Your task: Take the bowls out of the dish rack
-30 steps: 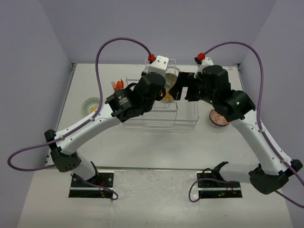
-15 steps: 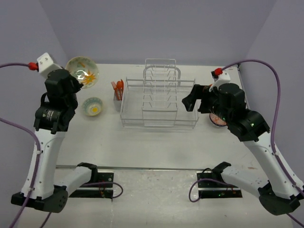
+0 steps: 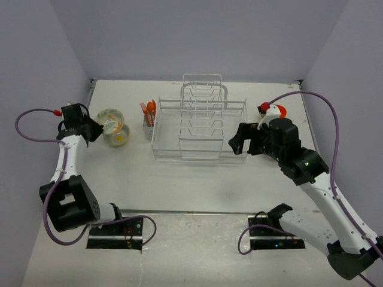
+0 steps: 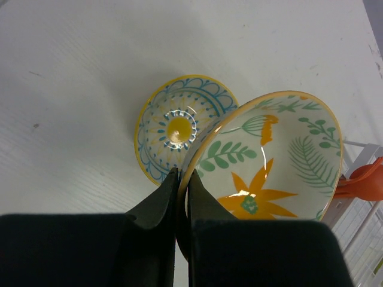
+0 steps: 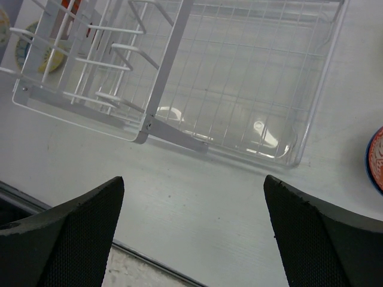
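My left gripper (image 4: 182, 173) is shut on the rim of the cream bowl with the orange flower (image 4: 269, 161). It holds the bowl tilted, low over the table at the far left (image 3: 109, 118). Right beside and partly under it sits a small bowl with a blue pattern and a yellow centre (image 4: 170, 128), also in the top view (image 3: 119, 137). The white wire dish rack (image 3: 200, 122) holds no bowls. My right gripper (image 3: 237, 142) is open and empty at the rack's near right corner (image 5: 194, 197). A red-patterned bowl's rim (image 5: 377, 158) shows at the right edge.
Orange utensils (image 3: 149, 109) stand in the cutlery holder on the rack's left side. The rack's wire wall (image 5: 239, 89) lies just beyond my right fingers. The table's front edge (image 5: 90, 233) is well away from them, toward the near side. Walls enclose the table on the left, back and right.
My left arm has swung down and to the left with the flower bowl, bringing it next to the small patterned bowl. My right arm has pulled back a little toward the near side, still open.
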Robot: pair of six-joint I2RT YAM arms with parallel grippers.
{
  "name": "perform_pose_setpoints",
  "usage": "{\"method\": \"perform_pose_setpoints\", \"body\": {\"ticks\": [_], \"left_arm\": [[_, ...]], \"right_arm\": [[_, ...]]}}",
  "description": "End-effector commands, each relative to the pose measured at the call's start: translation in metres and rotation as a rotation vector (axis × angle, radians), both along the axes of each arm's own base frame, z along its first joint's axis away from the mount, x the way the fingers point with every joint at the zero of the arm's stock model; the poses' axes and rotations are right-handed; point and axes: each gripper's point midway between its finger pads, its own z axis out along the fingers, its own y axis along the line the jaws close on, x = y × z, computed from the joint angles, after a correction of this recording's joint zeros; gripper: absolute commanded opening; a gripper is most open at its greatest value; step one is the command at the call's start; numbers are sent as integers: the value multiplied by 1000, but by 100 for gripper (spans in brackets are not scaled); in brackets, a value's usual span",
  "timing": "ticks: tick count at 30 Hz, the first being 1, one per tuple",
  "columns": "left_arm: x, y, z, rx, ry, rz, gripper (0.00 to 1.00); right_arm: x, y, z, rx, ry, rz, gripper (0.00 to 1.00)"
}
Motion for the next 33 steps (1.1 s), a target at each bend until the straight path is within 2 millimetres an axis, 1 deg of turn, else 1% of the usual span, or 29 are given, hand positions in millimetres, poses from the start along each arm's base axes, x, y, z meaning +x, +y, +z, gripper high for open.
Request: {"method": "perform_pose_setpoints", "body": {"ticks": [1, 2, 3, 4, 5, 7, 9, 11, 13, 18, 20, 28, 30, 33], "left_arm": [[25, -9, 24, -27, -198, -43, 0], [25, -10, 14, -36, -196, -40, 0], [26, -10, 10, -41, -197, -36, 0], [27, -11, 6, -48, -196, -41, 0], [28, -11, -2, -56, -179, -40, 0], [30, -10, -15, -72, -144, -36, 0], [32, -9, -19, -75, -134, -27, 0], [32, -9, -24, -84, -124, -28, 0], [33, -9, -26, -79, -118, -27, 0], [29, 1, -38, -40, -65, -6, 0], [29, 1, -42, -40, -54, -9, 0], [25, 6, -54, -18, -3, -4, 0], [25, 5, -59, -24, 13, -6, 0], [25, 4, -62, -28, 22, -8, 1]], "right_arm": [[-2, 16, 16, 61, -75, 97, 99], [-7, 23, 21, 91, -89, 143, 99], [-10, 25, 21, 101, -90, 160, 99], [-12, 25, 23, 110, -101, 170, 99], [-15, 25, 28, 119, -117, 178, 99], [-18, 23, 31, 121, -132, 180, 99], [-22, 23, 37, 137, -160, 191, 99], [-24, 24, 39, 149, -176, 203, 99], [-24, 24, 39, 148, -180, 204, 99], [-25, 28, 40, 162, -185, 225, 99], [-25, 28, 38, 161, -184, 225, 99], [-27, 28, 42, 171, -205, 231, 99], [-29, 28, 42, 171, -207, 234, 99], [-30, 28, 43, 174, -209, 242, 99]]}}
